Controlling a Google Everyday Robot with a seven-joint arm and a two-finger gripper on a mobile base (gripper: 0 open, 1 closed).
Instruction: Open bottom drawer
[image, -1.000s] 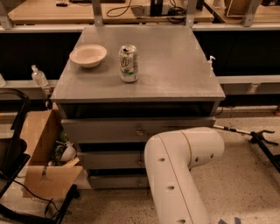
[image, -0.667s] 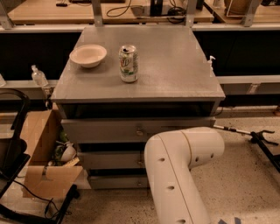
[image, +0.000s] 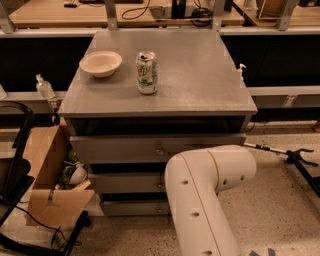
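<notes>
The gripper is out of sight, somewhere past the white arm (image: 202, 200), so whether its pincer is apart or together cannot be told. The arm also covers the right part of the bottom drawer (image: 131, 208), which sits lowest under the counter's front edge; its knob is hard to make out.

A cardboard box (image: 46, 167) with its flaps open stands left of the counter's front left corner. The counter (image: 200, 85) is flat, matte grey. Near its back left corner sits a round, pale bowl (image: 100, 63), with an upright metal can (image: 146, 73) just beside it on the right. Wooden desks (image: 60, 12) run behind the counter. The floor (image: 280, 210) is speckled.
</notes>
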